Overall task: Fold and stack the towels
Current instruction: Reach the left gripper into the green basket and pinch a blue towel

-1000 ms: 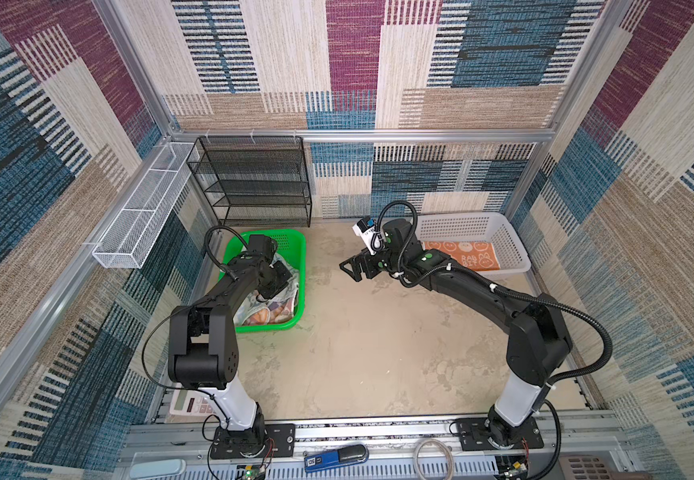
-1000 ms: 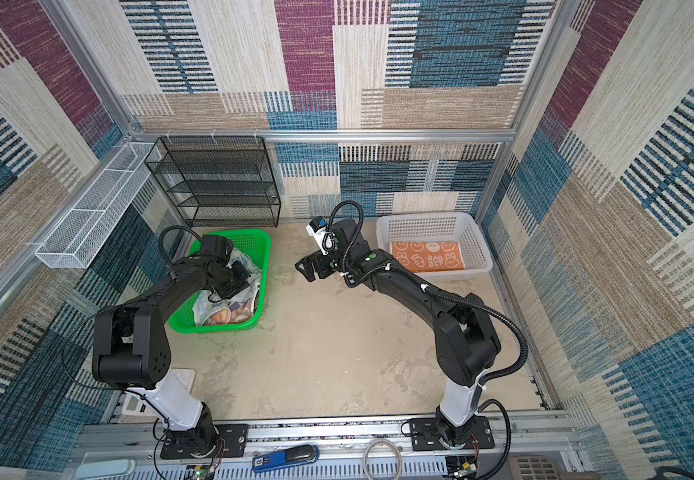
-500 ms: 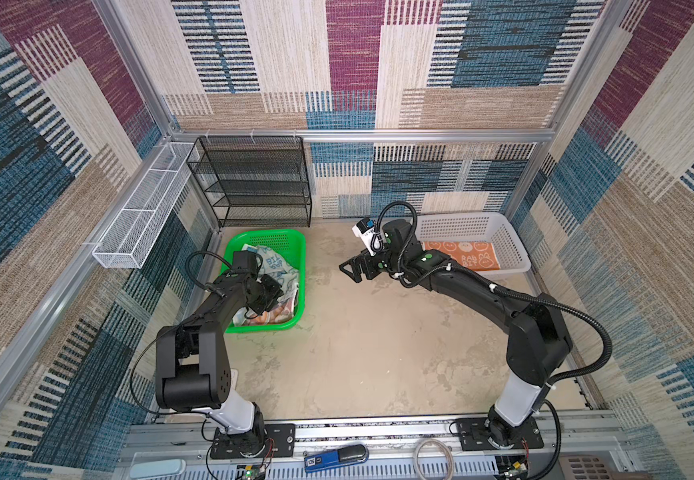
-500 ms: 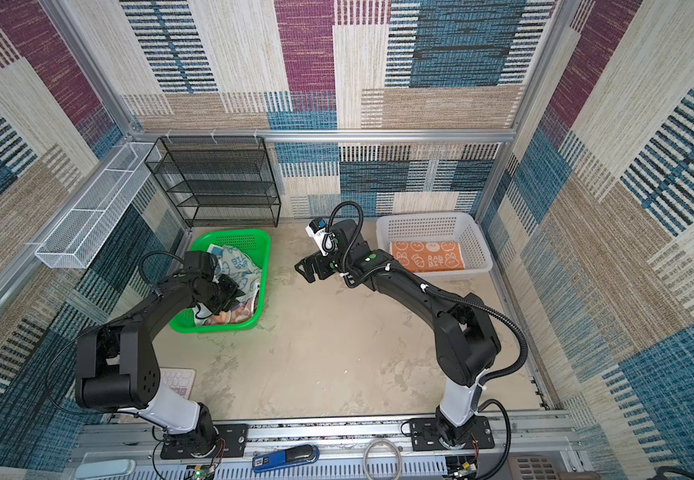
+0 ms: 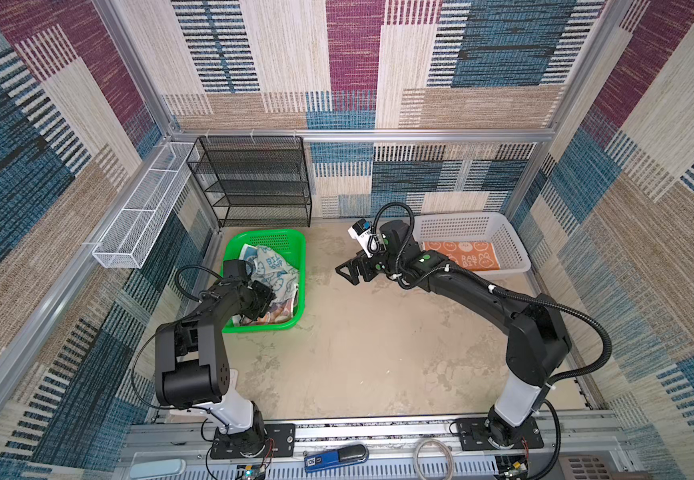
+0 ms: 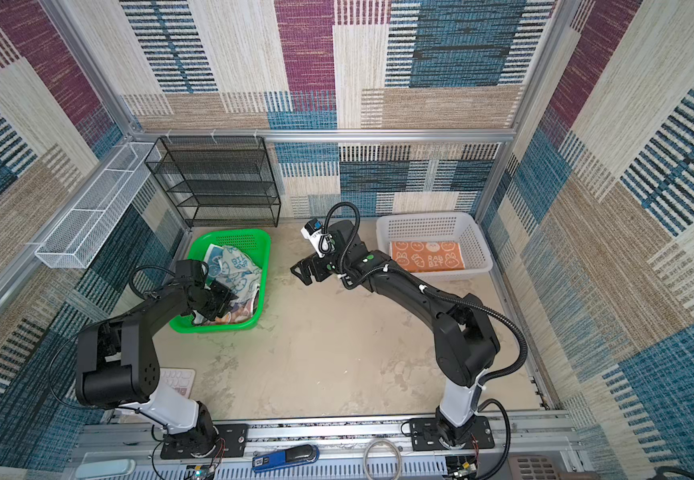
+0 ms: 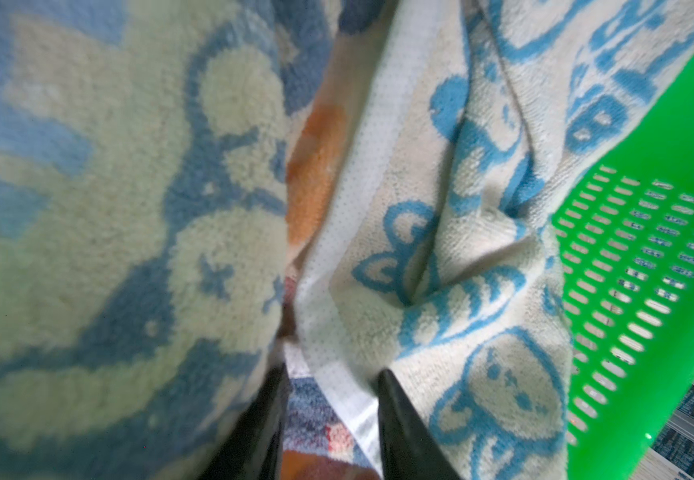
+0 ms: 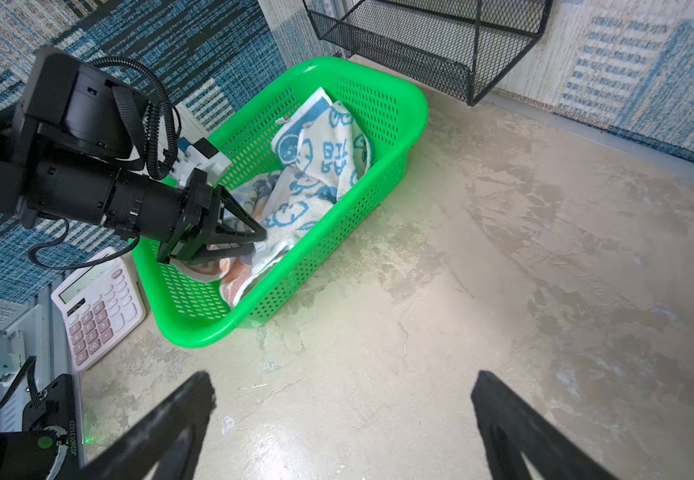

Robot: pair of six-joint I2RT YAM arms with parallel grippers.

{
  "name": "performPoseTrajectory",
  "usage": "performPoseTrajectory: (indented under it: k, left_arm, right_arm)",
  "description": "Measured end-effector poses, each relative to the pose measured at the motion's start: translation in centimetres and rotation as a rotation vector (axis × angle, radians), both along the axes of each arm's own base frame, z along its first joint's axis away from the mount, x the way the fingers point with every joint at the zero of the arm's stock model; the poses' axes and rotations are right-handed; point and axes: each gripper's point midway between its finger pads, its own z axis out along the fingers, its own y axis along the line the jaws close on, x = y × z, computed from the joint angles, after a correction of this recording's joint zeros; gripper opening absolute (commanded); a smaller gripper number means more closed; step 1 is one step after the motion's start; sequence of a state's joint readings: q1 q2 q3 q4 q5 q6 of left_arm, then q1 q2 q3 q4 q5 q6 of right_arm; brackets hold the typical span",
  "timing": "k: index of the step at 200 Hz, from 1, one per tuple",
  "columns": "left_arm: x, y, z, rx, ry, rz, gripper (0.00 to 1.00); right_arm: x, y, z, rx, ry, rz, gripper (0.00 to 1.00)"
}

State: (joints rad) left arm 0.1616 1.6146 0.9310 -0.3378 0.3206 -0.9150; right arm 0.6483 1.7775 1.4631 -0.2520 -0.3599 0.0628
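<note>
Left claw: our left claw (image 7: 331, 374) is down inside the green basket (image 7: 648, 208), its two black fingers (image 7: 403, 436) parted a small way. The white hem of the whitish towel (image 7: 482, 232) runs through the gap and touches one finger. We cannot tell whether it is pinched.
Beside the left claw: a blue-patterned towel (image 7: 108, 208) bulges against the other finger. A strip of orange-and-white cloth (image 7: 316, 166) shows between the two towels.
Green basket load: from the right wrist view we see the whitish towel (image 8: 328, 158) crumpled toward the far end, blue lettering up. The orange-and-white cloth (image 8: 233, 274) lies at the near end, under the claw.
Right claw: our right claw (image 8: 343, 386) hangs over the bare table (image 8: 503, 249) near the middle, fingers spread wide, with nothing between them.
Orange towel: the orange towel (image 5: 461, 257) lies folded flat in the white basket (image 5: 513, 245) at the far right, rabbits and lettering up, well apart from both claws.
Farther out: a black mesh shelf (image 5: 254, 183) stands behind the green basket against the back wall. A white wire tray (image 5: 142, 216) hangs on the left wall. A calculator (image 8: 96, 307) lies just beside the green basket's near corner.
</note>
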Motion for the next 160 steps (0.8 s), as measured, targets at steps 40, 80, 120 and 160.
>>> performPoseTrajectory:
  k: [40, 80, 120, 160]
  left_arm:
    - [1.1, 0.3, 0.4, 0.0, -0.047, 0.016, 0.31]
    - [2.2, 0.5, 0.7, 0.001, -0.078, 0.023, 0.16]
    - [3.2, 0.6, 1.1, 0.004, -0.099, 0.023, 0.0]
    - [4.8, 0.6, 4.4, 0.017, -0.17, 0.011, 0.0]
  right_arm:
    - [0.0, 0.2, -0.1, 0.002, 0.003, 0.005, 0.99]
    - [0.0, 0.2, -0.2, 0.0, 0.004, 0.005, 0.99]
    - [0.0, 0.1, -0.2, 0.0, 0.005, 0.005, 0.99]
    - [0.1, 0.1, -0.1, -0.002, 0.0, -0.001, 0.99]
